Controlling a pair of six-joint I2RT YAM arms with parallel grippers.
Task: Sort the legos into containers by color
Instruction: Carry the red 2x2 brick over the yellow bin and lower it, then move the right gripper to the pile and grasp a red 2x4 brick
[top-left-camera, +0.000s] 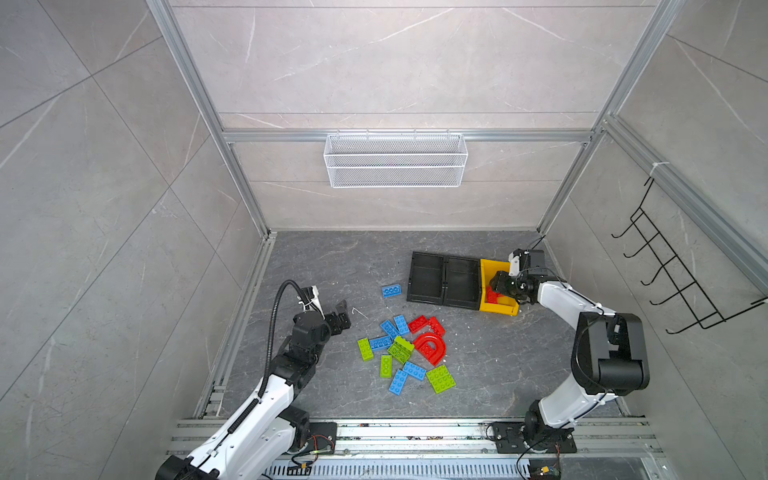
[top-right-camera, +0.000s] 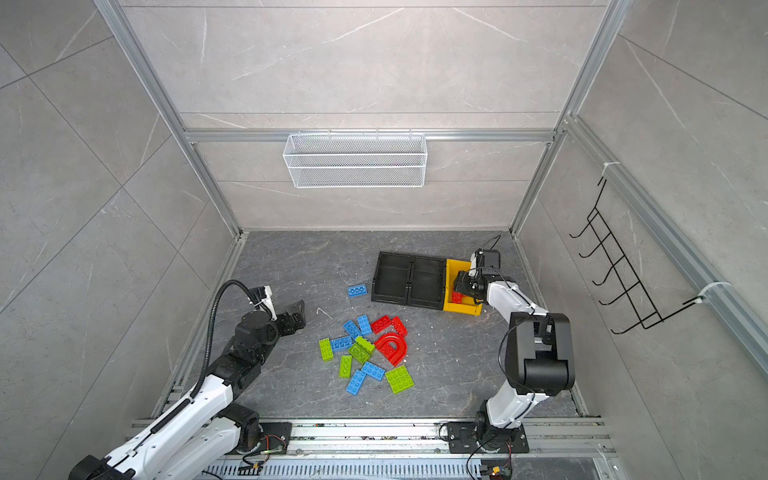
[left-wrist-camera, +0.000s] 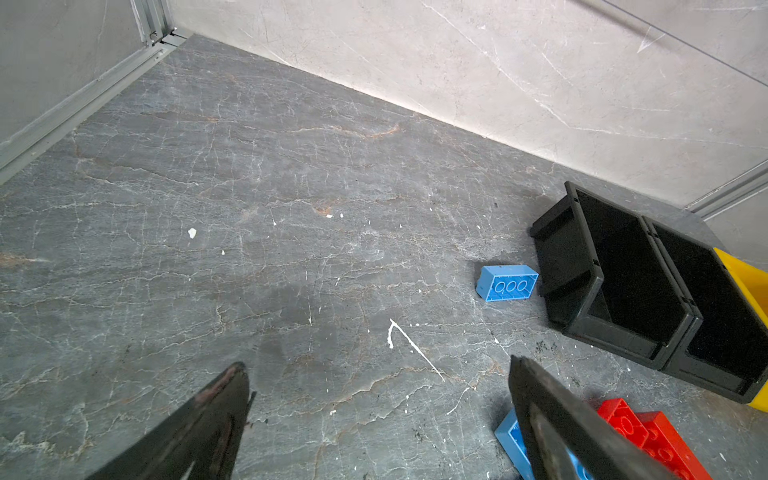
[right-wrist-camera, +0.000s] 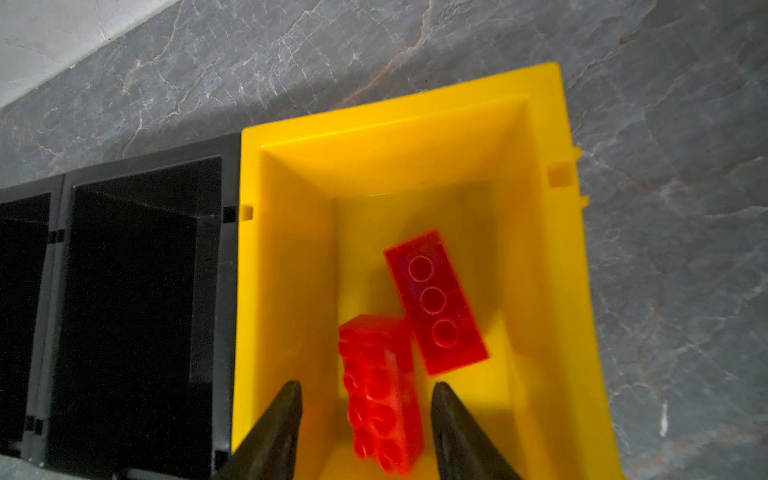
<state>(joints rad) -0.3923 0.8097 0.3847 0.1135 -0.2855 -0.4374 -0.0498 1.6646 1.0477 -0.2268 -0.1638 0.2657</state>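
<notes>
Gray stone tabletop (top-left-camera: 478, 374) holds two black bins (top-left-camera: 444, 280) side by side, with a yellow bin (right-wrist-camera: 374, 124) touching them. Blue, green and red legos (top-left-camera: 405, 353) lie in a heap near the middle. The left tool (left-wrist-camera: 376, 362) hangs wide apart over bare tabletop. The right tool (right-wrist-camera: 368, 384) is apart above the yellow bin. Inside are a bumpy red brick (right-wrist-camera: 382, 395), blurry between the tips, and a flat red brick (right-wrist-camera: 436, 301) turned upside down.
</notes>
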